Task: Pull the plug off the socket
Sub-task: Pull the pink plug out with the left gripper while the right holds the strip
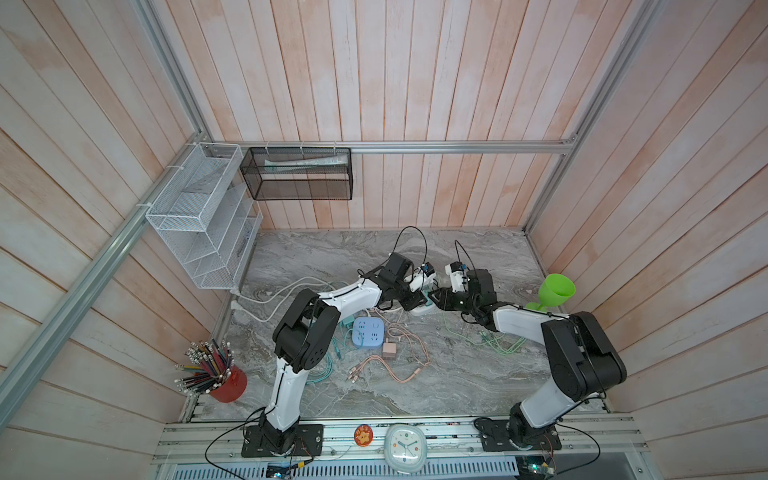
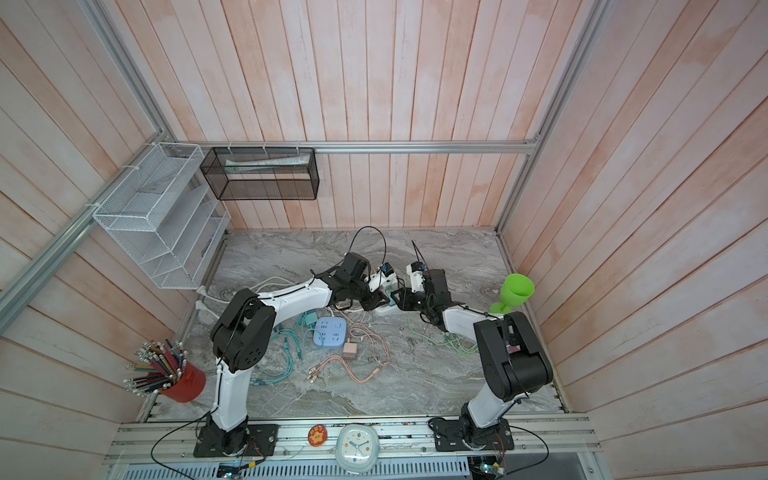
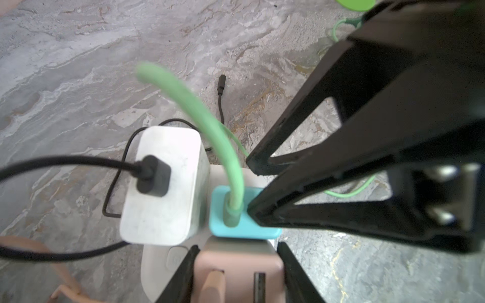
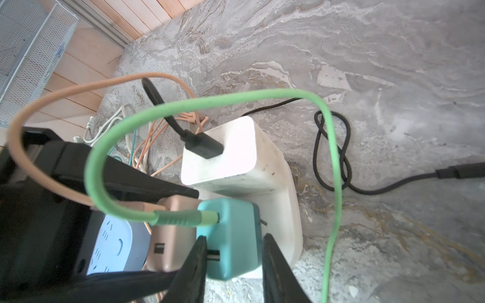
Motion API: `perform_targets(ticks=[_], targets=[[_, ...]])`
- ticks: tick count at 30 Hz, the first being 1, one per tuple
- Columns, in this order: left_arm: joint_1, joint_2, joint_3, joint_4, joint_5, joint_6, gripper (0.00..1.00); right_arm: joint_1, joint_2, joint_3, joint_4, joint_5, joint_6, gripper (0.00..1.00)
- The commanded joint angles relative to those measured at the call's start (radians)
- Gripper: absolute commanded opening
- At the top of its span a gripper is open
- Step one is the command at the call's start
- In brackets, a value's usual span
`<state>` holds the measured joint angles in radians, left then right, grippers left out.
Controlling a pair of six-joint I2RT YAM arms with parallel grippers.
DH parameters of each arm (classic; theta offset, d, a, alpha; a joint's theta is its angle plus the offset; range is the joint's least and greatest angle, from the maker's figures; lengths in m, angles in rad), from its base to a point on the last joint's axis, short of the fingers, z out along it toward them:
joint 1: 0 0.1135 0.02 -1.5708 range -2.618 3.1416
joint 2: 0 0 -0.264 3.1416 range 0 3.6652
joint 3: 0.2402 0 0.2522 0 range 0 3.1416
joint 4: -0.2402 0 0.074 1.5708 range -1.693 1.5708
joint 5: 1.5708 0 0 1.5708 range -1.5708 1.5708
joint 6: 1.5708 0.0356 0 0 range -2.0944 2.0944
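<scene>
Item: teal plug (image 4: 231, 223), cube-shaped, seated in the white socket strip (image 4: 291, 223) that lies mid-worktop toward the back wall, between the two arms in both top views. Neighbours on the same strip: a white charger (image 4: 225, 157) carrying a black cable (image 4: 332, 147), just beside the teal plug, and a pink plug (image 3: 236, 267) touching its other flank. A green cable (image 4: 262, 95) leaves the teal plug's outer face and arches over it. Right end effector (image 4: 234, 242): jaws still open over the teal plug, which sits directly between the fingertips in the right wrist view; grip not yet made. Left end effector (image 3: 237, 251): jaws closed in on the pink plug, one finger on each side. Judged role: bracing the strip, though it may equally be a second pull. Governing relation: the teal plug's pins run down into the strip's face, so its pull axis runs straight out of that face and back along the right fingers toward the wrist; the right arm is at it but does not hold it yet and is the nearer. A thin metal pin (image 4: 263, 223) shows at the plug's edge by the strip, which suggests it is tilted or partly unseated; how far cannot be told. Also on the worktop (image 1: 457, 374): a blue socket strip (image 1: 368, 331), well apart from the grip.
</scene>
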<state>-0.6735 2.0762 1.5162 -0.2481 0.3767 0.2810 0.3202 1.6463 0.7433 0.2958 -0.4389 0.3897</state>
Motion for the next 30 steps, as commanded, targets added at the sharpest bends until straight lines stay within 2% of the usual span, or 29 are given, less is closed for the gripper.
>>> perform_targets(ticks=[1,12,19,30], targets=[[0.014,-0.013,0.071,0.134,0.063,-0.033,0.17,0.029,0.099,-0.085,-0.368,0.037,-0.042,0.32],[-0.002,-0.037,0.031,0.106,0.005,0.022,0.17,0.029,0.099,-0.08,-0.37,0.04,-0.041,0.32],[0.011,-0.098,-0.04,0.178,0.014,-0.025,0.17,0.029,0.088,-0.078,-0.344,0.028,-0.023,0.33],[0.03,-0.167,-0.155,0.185,-0.023,-0.046,0.17,0.027,0.03,-0.069,-0.261,-0.008,0.018,0.41]])
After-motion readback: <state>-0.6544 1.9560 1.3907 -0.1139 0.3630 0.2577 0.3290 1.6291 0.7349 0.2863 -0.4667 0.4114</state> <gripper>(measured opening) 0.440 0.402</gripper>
